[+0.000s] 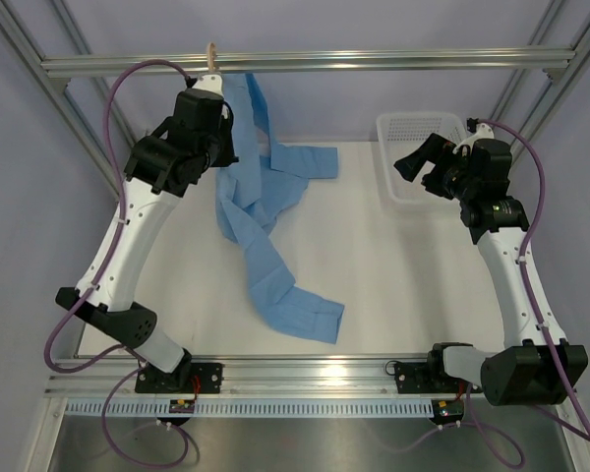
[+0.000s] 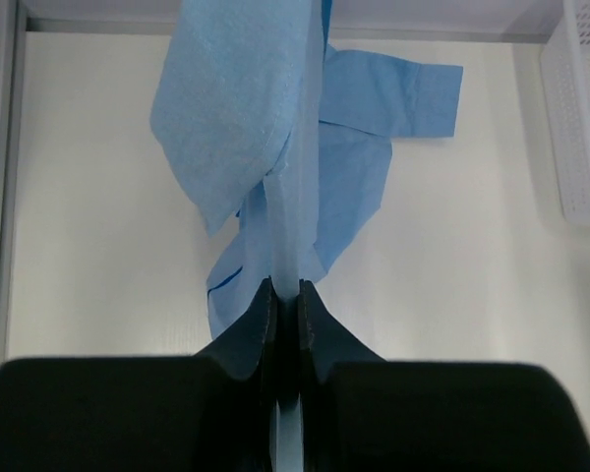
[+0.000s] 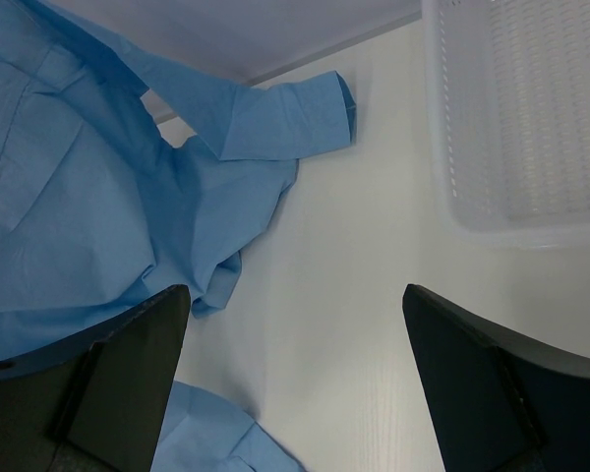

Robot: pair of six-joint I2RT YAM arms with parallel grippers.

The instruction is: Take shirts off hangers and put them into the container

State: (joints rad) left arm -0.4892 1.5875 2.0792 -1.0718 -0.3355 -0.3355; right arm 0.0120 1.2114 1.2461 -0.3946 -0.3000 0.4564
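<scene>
The light blue shirt (image 1: 261, 197) hangs from the overhead rail and trails down across the white table. Only the hanger's pale tan hook (image 1: 212, 52) shows above the rail; the shirt and left arm hide the rest. My left gripper (image 1: 223, 110) is high up by the shirt's top, shut on a fold of the shirt (image 2: 236, 108), with cloth pinched between the jaws at the left gripper (image 2: 286, 287). My right gripper (image 1: 420, 162) stands wide open over the table beside the white basket (image 1: 398, 128), holding nothing. In the right wrist view the shirt (image 3: 79, 197) lies left of the right gripper (image 3: 295, 290) and the basket (image 3: 531, 118) lies to the upper right.
An aluminium rail (image 1: 374, 61) crosses the back of the cell, with frame posts at both sides. The basket (image 2: 582, 118) sits at the table's far right corner. A shirt sleeve cuff (image 1: 310, 320) lies near the table's front edge.
</scene>
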